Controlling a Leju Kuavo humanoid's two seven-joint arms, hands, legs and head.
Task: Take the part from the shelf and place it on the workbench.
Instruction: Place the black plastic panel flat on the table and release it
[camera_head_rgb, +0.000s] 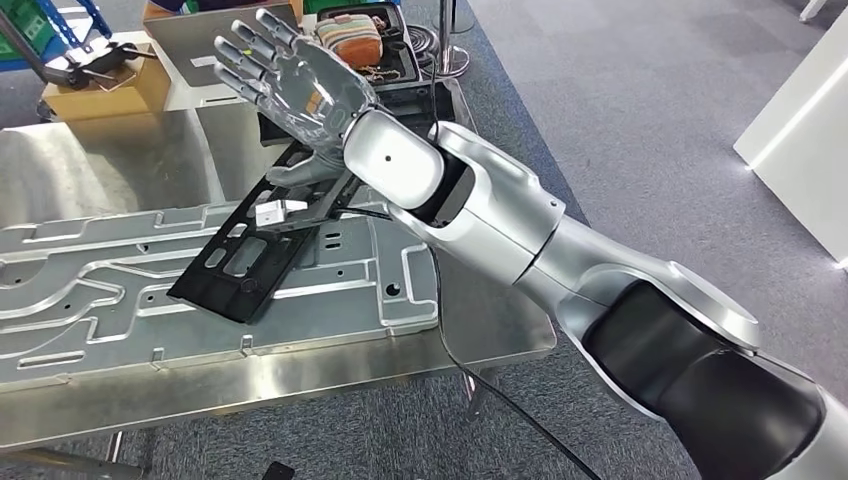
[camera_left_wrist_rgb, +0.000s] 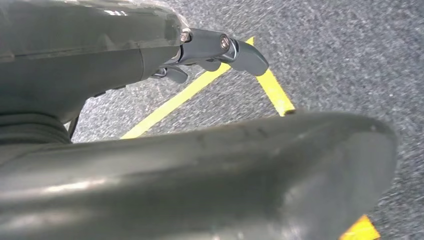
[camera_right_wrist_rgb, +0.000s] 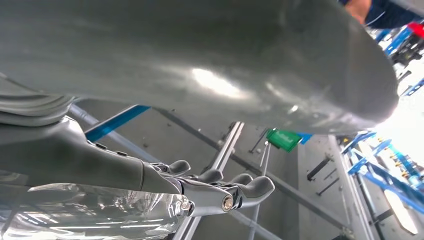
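Observation:
The black flat part (camera_head_rgb: 250, 252), with cut-outs, lies slanted on the ribbed metal plate (camera_head_rgb: 110, 300) on the workbench (camera_head_rgb: 490, 335). My right hand (camera_head_rgb: 295, 85) is raised just above the part's far end, back of the hand up and fingers (camera_right_wrist_rgb: 245, 190) spread, holding nothing. Its thumb hangs close to the part's upper edge; I cannot tell whether it touches. My left hand (camera_left_wrist_rgb: 100, 55) hangs over grey carpet with yellow tape lines, its fingers (camera_left_wrist_rgb: 235, 50) stretched out around nothing.
At the back of the workbench stand a cardboard box (camera_head_rgb: 100, 88), a grey laptop (camera_head_rgb: 195, 42) and a black case with a striped pouch (camera_head_rgb: 350, 38). A cable (camera_head_rgb: 480, 385) drops off the bench's front. A white cabinet (camera_head_rgb: 800, 150) stands on the right.

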